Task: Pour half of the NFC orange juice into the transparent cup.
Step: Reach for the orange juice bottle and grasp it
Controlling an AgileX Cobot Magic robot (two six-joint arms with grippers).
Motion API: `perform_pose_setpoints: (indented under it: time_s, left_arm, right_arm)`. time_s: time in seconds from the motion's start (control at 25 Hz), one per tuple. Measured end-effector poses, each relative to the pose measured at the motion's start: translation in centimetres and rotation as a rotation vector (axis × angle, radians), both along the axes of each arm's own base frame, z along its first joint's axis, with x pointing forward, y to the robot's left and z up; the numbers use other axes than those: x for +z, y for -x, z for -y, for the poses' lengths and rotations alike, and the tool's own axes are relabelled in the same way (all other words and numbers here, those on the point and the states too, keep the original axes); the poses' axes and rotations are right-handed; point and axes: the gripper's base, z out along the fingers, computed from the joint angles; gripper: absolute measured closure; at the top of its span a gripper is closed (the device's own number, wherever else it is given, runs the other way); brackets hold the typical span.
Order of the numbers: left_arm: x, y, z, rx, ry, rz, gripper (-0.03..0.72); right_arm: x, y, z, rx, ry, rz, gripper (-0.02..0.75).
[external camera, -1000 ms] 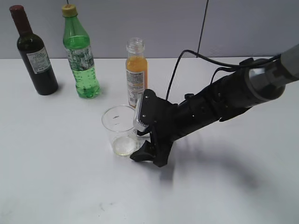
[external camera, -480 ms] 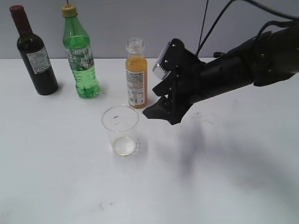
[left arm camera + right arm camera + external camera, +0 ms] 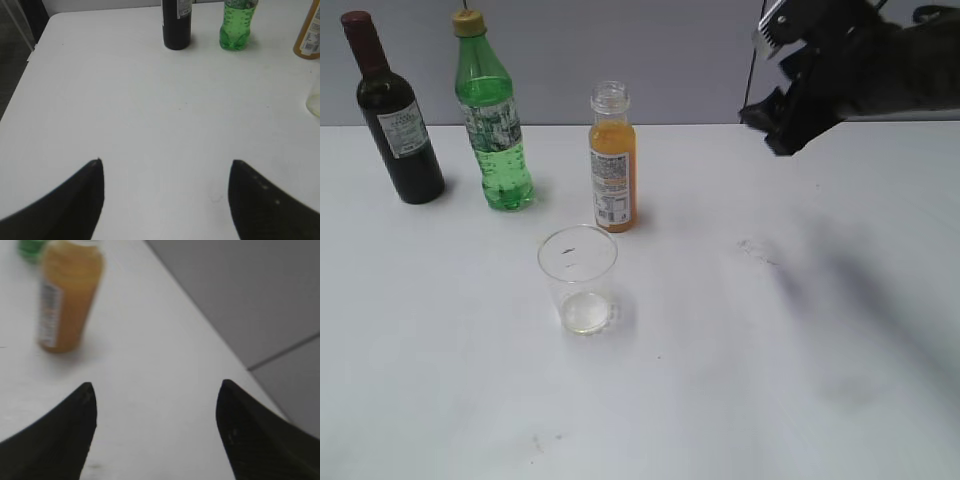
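White worktop against a grey wall carries four items: the NFC orange juice stands upright and uncapped at centre, with the transparent cup just in front of it, nearer the camera, apart from the bottle and upright. The cup is empty. To the left, by the wall, stand a green plastic bottle with a yellow cap and a dark wine bottle.

Raised high at the upper right of the exterior view, the right gripper hangs well apart from the juice bottle, its dark fingers spread wide and holding nothing; its wrist camera shows the bottle off to the upper left, beyond the fingertips. The left gripper hovers over bare worktop with fingers likewise apart and empty, the bottles lined up far ahead of it.
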Motion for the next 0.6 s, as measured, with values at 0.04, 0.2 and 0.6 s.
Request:
perform_pose_setpoints:
  time_s: [0.04,0.2,0.6]
  left_arm:
    - [0.0,0.0,0.0,0.0,0.0,0.0,0.101]
    - [0.0,0.0,0.0,0.0,0.0,0.0,0.101]
    - [0.0,0.0,0.0,0.0,0.0,0.0,0.101]
  right_arm:
    - [0.7,-0.3,0.6,-0.069,0.029,0.05,0.165]
    - [3.0,-1.1,3.9,-0.456,0.07,0.187,0.165]
    - [7.9,-0.4,7.8,-0.994,-0.027,-0.204,0.165]
